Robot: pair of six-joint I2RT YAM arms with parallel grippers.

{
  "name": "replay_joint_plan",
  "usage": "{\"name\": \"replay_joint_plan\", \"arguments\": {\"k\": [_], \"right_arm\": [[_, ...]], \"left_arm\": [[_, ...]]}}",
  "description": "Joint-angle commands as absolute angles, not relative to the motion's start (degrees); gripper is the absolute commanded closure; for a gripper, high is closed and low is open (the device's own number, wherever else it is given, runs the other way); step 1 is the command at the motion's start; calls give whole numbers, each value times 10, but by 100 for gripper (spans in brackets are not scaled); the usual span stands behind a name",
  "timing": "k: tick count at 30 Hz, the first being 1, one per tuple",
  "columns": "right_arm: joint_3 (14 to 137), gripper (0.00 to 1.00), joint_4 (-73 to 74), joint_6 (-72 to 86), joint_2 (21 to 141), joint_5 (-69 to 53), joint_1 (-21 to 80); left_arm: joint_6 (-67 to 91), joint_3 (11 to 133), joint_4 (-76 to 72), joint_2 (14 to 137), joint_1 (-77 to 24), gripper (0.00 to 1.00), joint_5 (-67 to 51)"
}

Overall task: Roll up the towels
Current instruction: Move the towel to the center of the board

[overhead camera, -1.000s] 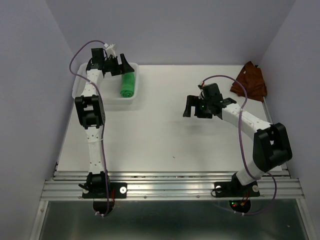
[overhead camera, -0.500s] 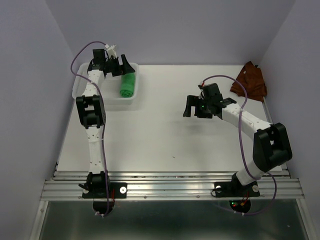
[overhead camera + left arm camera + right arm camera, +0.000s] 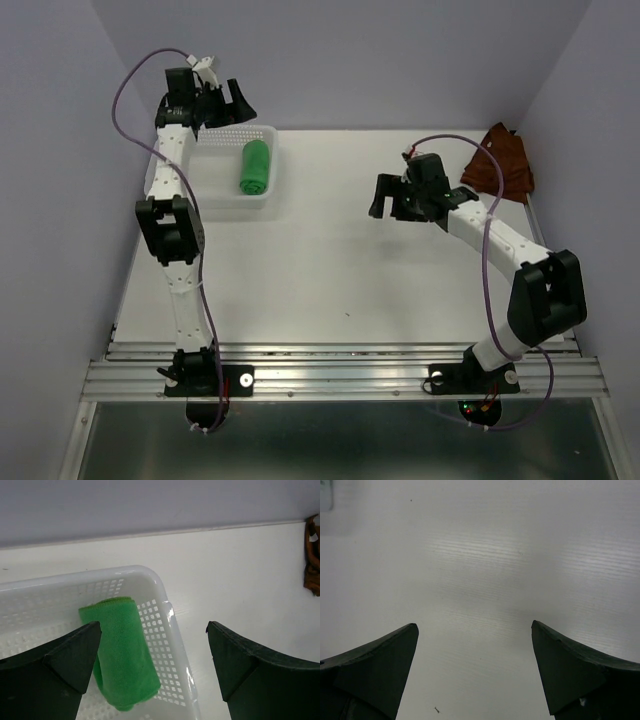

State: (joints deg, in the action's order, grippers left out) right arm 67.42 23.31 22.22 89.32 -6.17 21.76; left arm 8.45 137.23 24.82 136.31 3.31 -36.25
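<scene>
Green towel [image 3: 256, 166] lies rolled tight in the white basket [image 3: 228, 201], against its right wall. I'd call that one finished and stowed. Left hand [image 3: 233, 101] hovers above the basket's far edge, jaws spread wide, gripping nothing. Rust towel [image 3: 500, 163] is a crumpled heap in the counter's [image 3: 320, 260] far right corner, not yet rolled. Right hand [image 3: 385, 198], gaping and empty too, hangs over bare counter near it, likely lined up to fetch it.
</scene>
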Motion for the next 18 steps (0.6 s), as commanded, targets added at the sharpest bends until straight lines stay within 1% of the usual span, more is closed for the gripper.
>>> {"name": "replay_joint_plan", "arguments": {"k": [1,3,6,7,8,9,10,11,13,14,16,18], "right_arm": [[738,0,214,231,881,49,201],[755,0,214,246,896,90,177],[794,0,216,272,933,102,100],[802,0,215,276,945,111,81],[823,0,216,279,957,122,50],[835,0,216,279,971,147,34],[848,0,217,278,1002,153,18],[874,0,217,278,1018,156,1],[904,0,221,279,1053,159,-44],[920,0,224,279,1089,166,-55],[965,0,225,261,1124,176,-79],[1001,0,235,244,1176,179,-87]], "left_arm": [[76,1370,270,1229,32,1,-306],[89,1351,283,1200,32,1,-260],[128,1256,281,1120,31,1,-197],[147,1184,271,1072,30,1,-174],[165,1148,254,1046,29,1,-132],[179,1107,240,1022,27,1,-114],[201,1034,214,972,19,1,-94],[208,1002,201,947,13,1,-65],[217,920,179,904,4,1,-46],[228,900,169,870,4,1,-30],[235,848,158,828,3,1,-23],[238,823,155,808,4,1,-11]]}}
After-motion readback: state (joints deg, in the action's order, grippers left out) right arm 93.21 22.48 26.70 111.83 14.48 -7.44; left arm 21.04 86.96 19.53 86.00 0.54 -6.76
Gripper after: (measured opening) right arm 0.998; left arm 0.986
